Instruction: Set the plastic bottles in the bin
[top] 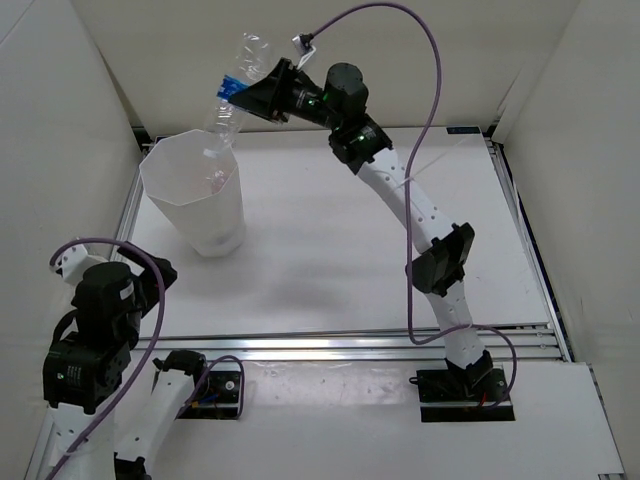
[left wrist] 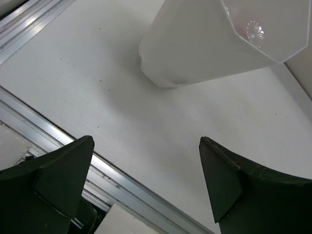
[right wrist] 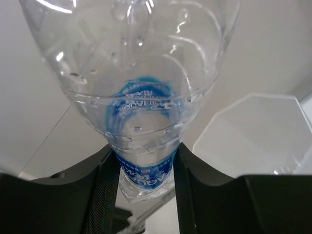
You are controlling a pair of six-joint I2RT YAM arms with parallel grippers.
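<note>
The bottle (top: 232, 88), clear with a blue label, hung tilted in the air over the far rim of the bin (top: 214, 222). One end pointed down toward the opening and the other up and away. It looked empty, so it was probably very light. Its thin ribbed walls would likely dent under a hard squeeze, and the smooth plastic could slip or twist in a loose one. The best hold seemed to be the one already in use, across the narrow labelled waist. There the body is stiffer and the wider shoulder above keeps it from sliding through.

In the right wrist view the right gripper (right wrist: 145, 165) pinched that blue band from both sides, with the bottle (right wrist: 141, 97) swelling out beyond the fingers. The bin's (right wrist: 253, 131) faceted mouth lay below and to one side. From the top view I could not tell whether the lower end had already crossed inside the rim.

Being so light, the bottle would likely bounce on landing. A release from well inside the mouth looked safer than one from the edge. The bin stood upright on the tabletop (top: 350, 260) and might tip if knocked.

Through the bin's (left wrist: 204, 53) translucent wall showed what looked like another bottle's base (left wrist: 253, 31).

The left gripper (left wrist: 146, 161) hung spread wide, holding nothing, near the front rail and well apart from the bin.
</note>
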